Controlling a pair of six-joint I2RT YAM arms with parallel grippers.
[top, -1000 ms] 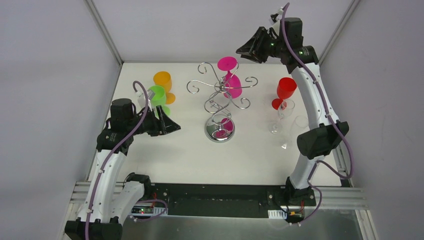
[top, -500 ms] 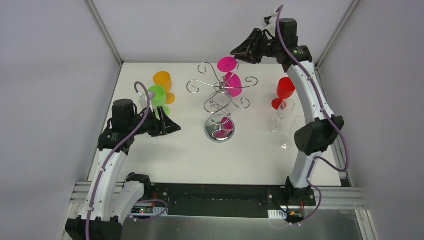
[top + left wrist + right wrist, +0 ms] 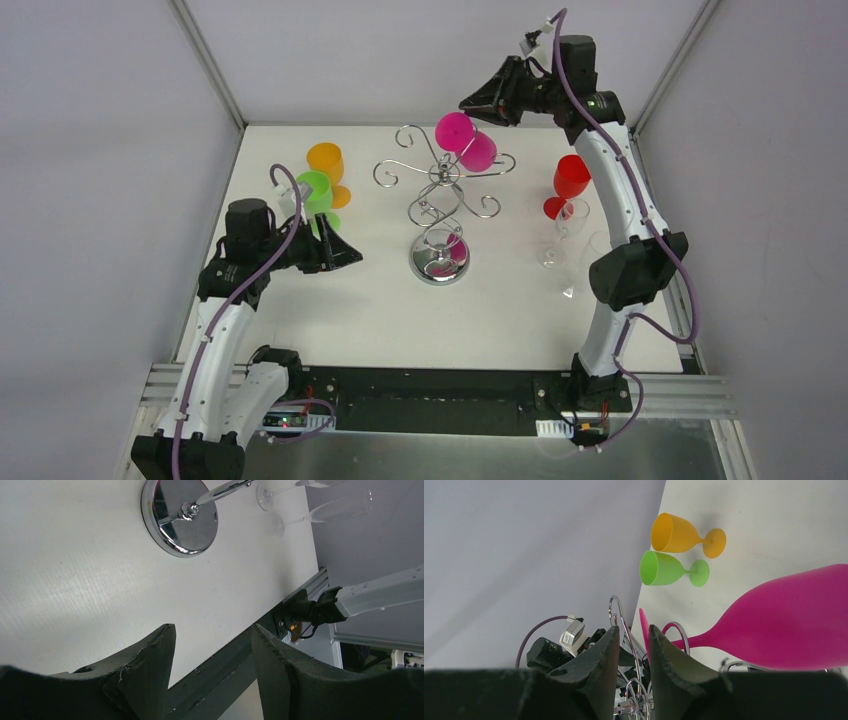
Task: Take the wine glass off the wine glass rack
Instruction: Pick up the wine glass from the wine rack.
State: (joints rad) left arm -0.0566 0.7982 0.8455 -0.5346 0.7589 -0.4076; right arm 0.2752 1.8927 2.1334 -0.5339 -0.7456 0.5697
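The chrome wine glass rack [image 3: 440, 195] stands mid-table on its round mirrored base [image 3: 438, 262]. A pink wine glass [image 3: 477, 151] hangs from its top arms, tilted, with its foot [image 3: 453, 130] toward my right gripper [image 3: 472, 103]. In the right wrist view the pink bowl [image 3: 794, 625] lies to the right. The foot's thin edge [image 3: 643, 627] and a chrome wire sit in the narrow gap of the right gripper [image 3: 633, 630], the foot against the right finger [image 3: 669, 665]. My left gripper [image 3: 345, 255] hovers open and empty left of the rack base [image 3: 180, 517].
An orange glass [image 3: 327, 160] and a green glass [image 3: 315, 190] stand at the back left, close to the left arm. A red glass [image 3: 571, 180] and clear glasses [image 3: 570, 225] stand to the right, near the right arm's forearm.
My right gripper moved left to the pink glass's foot and its jaws narrowed. The pink glass tilted, its bowl swinging up and right. The left arm stayed still.
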